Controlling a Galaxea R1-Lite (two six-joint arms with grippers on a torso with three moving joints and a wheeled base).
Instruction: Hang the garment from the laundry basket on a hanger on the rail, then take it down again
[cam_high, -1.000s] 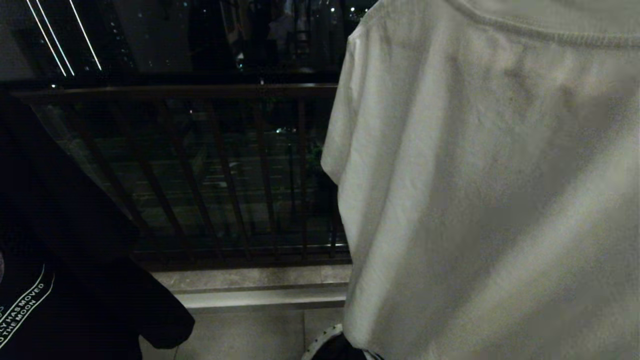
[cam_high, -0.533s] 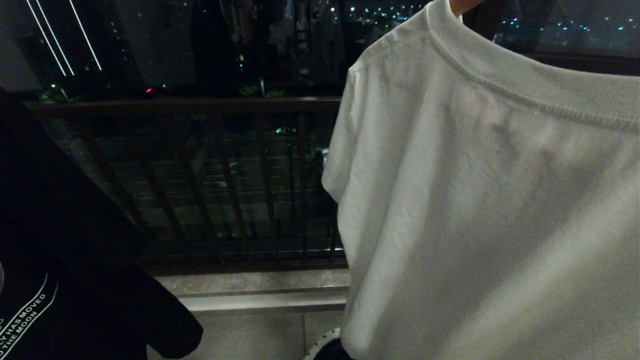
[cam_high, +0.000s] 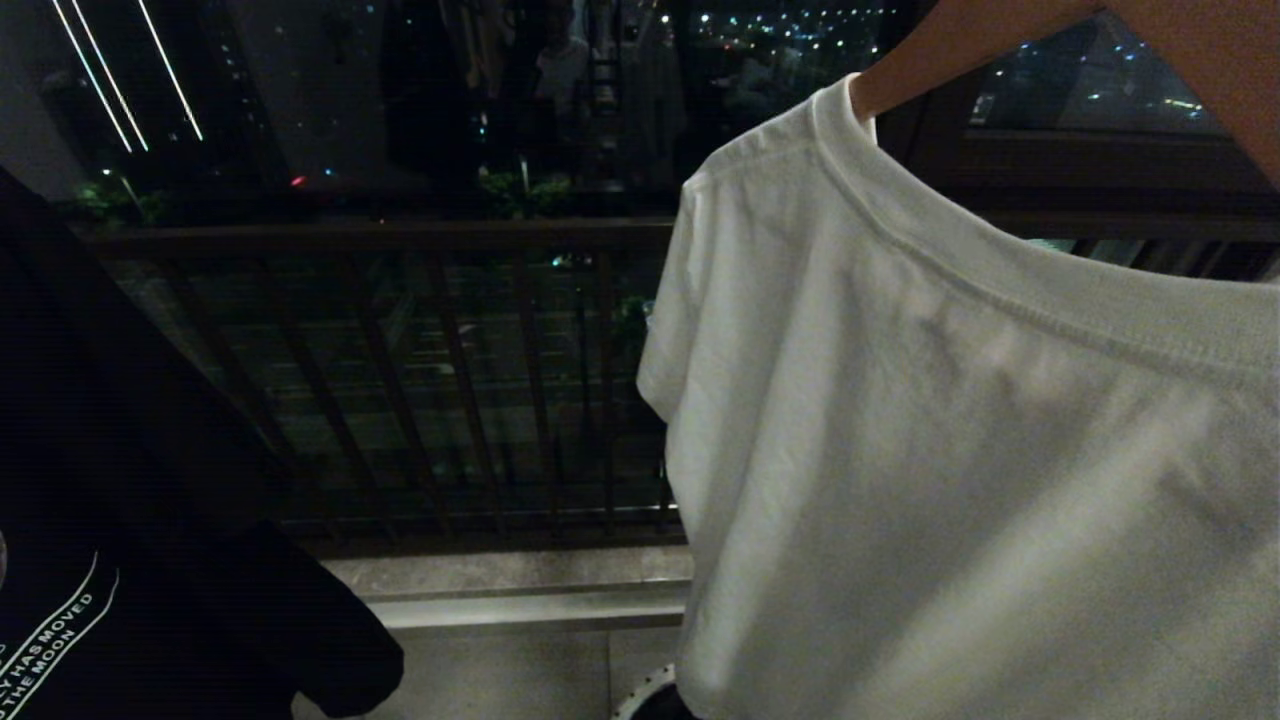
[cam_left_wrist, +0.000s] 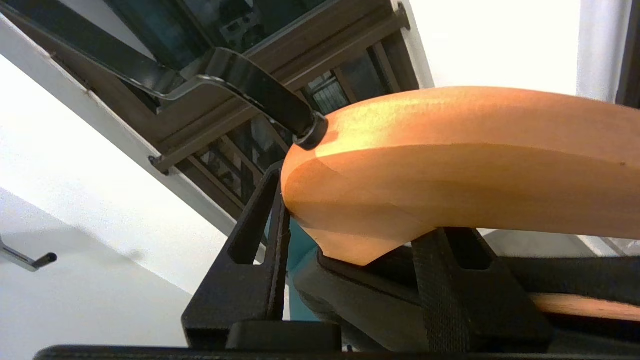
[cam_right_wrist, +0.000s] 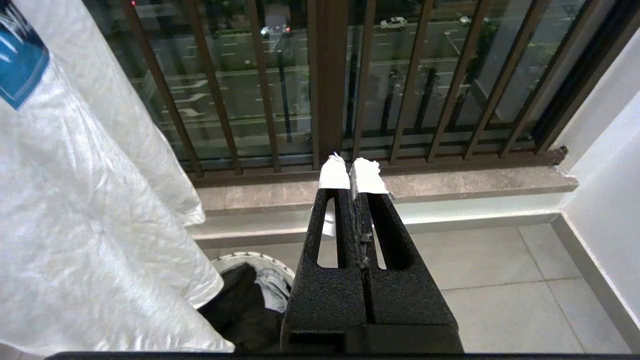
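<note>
A white T-shirt, the garment (cam_high: 940, 450), hangs on a wooden hanger (cam_high: 940, 40) and fills the right of the head view. In the left wrist view my left gripper (cam_left_wrist: 350, 220) is shut on the hanger's (cam_left_wrist: 450, 150) thick wooden middle, just under its black hook (cam_left_wrist: 260, 95). The rail itself does not show. The laundry basket's rim (cam_high: 645, 698) peeks out under the shirt's hem; in the right wrist view the laundry basket (cam_right_wrist: 250, 257) holds dark clothes. My right gripper (cam_right_wrist: 350, 167) is shut and empty, low beside the basket, pointing at the balcony ledge.
A black printed T-shirt (cam_high: 130, 520) hangs at the left. A dark balcony railing (cam_high: 450, 380) on a stone ledge (cam_high: 520, 590) runs across ahead. A white wall (cam_right_wrist: 605, 190) closes the right side beyond the tiled floor (cam_right_wrist: 500, 280).
The whole head view has shifted downward as the camera rose, bringing the shirt's collar and the hanger's wooden arms into sight. My left gripper keeps its hold on the hanger.
</note>
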